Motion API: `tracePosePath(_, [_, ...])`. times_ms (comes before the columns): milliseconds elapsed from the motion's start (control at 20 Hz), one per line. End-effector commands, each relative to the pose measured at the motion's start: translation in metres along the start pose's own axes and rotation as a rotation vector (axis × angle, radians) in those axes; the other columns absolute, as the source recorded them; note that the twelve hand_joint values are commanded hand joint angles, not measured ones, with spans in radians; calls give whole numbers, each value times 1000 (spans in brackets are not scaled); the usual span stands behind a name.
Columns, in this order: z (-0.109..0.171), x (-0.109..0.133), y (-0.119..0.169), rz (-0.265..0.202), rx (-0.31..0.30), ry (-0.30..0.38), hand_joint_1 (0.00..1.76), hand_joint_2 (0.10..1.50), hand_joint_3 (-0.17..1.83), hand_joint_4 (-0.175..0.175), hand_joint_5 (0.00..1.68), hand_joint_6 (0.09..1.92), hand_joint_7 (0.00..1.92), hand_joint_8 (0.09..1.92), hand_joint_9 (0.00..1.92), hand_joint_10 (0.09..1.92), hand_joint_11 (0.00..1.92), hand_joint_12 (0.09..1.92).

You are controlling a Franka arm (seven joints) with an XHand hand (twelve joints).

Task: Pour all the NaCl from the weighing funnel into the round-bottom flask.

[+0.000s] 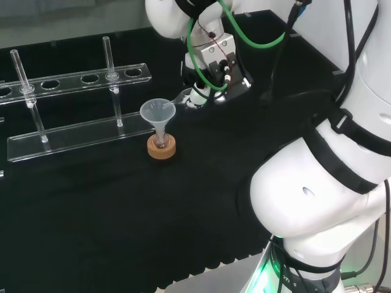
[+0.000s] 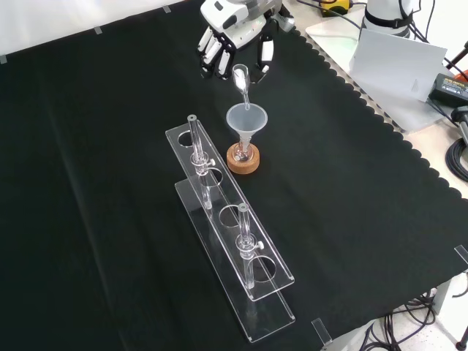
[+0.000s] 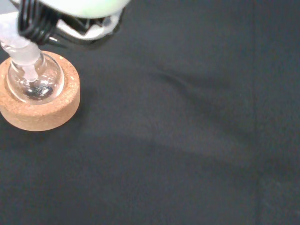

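A small clear round-bottom flask [image 2: 243, 151] stands on a cork ring [image 2: 243, 162] with a plastic funnel [image 2: 246, 118] in its neck. The hand [image 2: 234, 40] hovers just beyond it, fingers and thumb curled on the clear weighing funnel [image 2: 241, 82]. That funnel is tilted down, with its narrow tip inside the plastic funnel's mouth. In the head view the hand [image 1: 209, 82] is right of the plastic funnel [image 1: 157, 113], and the weighing funnel [image 1: 181, 97] slants towards it above the cork ring [image 1: 161, 147]. The wrist view shows the flask [image 3: 33, 80] on its cork ring [image 3: 41, 115], with a little material at the bottom.
A clear two-tier test tube rack [image 2: 228, 241] with two upright tubes stands close beside the flask; in the head view the rack [image 1: 76, 131] lies to the left. The cloth's scalloped edge and a grey box [image 2: 395, 66] lie at the front view's right.
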State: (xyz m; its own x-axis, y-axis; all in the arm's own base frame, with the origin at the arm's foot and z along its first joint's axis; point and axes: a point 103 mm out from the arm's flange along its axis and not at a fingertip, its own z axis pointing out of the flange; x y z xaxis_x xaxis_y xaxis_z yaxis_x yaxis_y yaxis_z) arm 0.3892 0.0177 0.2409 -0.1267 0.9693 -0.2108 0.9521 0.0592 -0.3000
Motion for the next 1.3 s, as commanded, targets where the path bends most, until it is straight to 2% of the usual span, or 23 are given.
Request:
tracePosePath(50, [-6, 4, 3, -9, 10, -49, 1120, 636, 720, 175, 1238, 763, 467, 651, 760, 490, 554, 1251])
tracePosePath(150, [-8, 6, 4, -15, 15, -81, 1120, 636, 720, 175, 1238, 762, 466, 651, 760, 490, 554, 1251])
tracePosePath(1300, [-34, 8, 4, -5, 41, -197, 1120, 636, 719, 175, 1240, 758, 441, 643, 758, 487, 551, 1254])
